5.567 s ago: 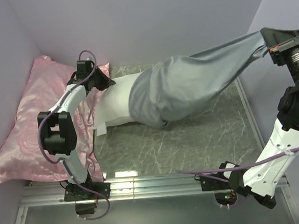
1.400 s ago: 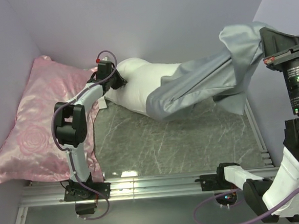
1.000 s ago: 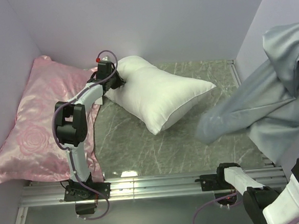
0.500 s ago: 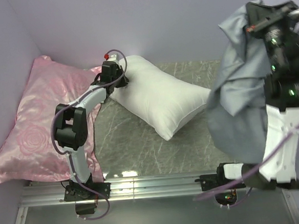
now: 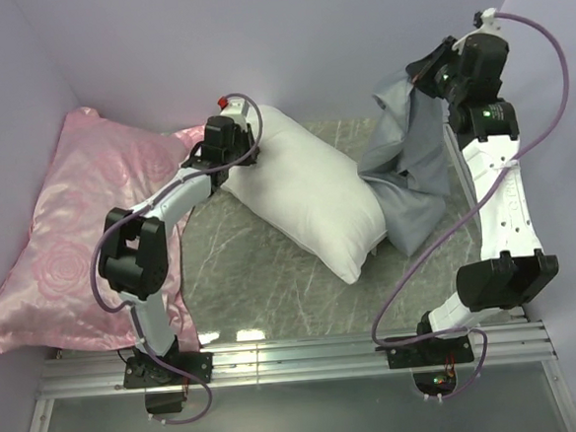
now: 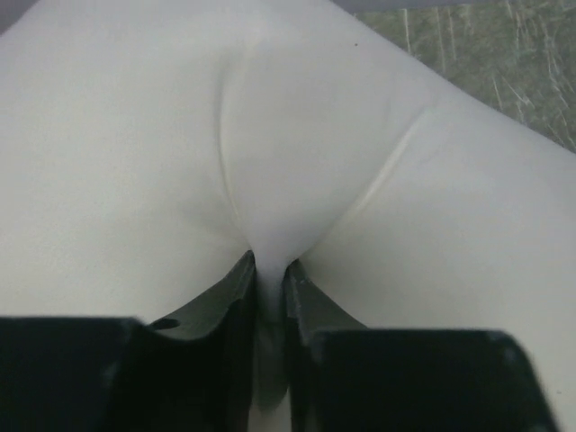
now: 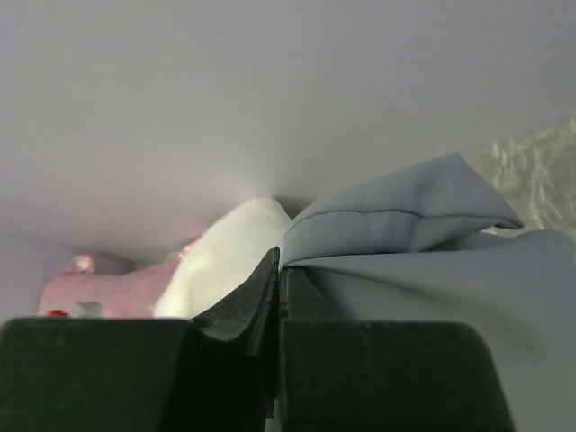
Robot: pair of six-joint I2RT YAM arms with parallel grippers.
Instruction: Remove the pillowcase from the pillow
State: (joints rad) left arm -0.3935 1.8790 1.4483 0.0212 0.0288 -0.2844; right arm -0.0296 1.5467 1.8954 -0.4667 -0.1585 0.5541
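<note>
Up top in the overhead view, the plump white fabric pillow lies bare and slantwise mid-table. The shiny grey-blue satin pillowcase hangs crumpled from the right gripper, touching the pillow's right edge. The left gripper sits at its far-left corner, beside the pink rose-patterned satin pillow. There's open green marbled tabletop in front. Left wrist: narrow jaws pinch a fold of pillow. Right wrist: jaws clamped tight on the pillowcase's edge, wall close behind.
</note>
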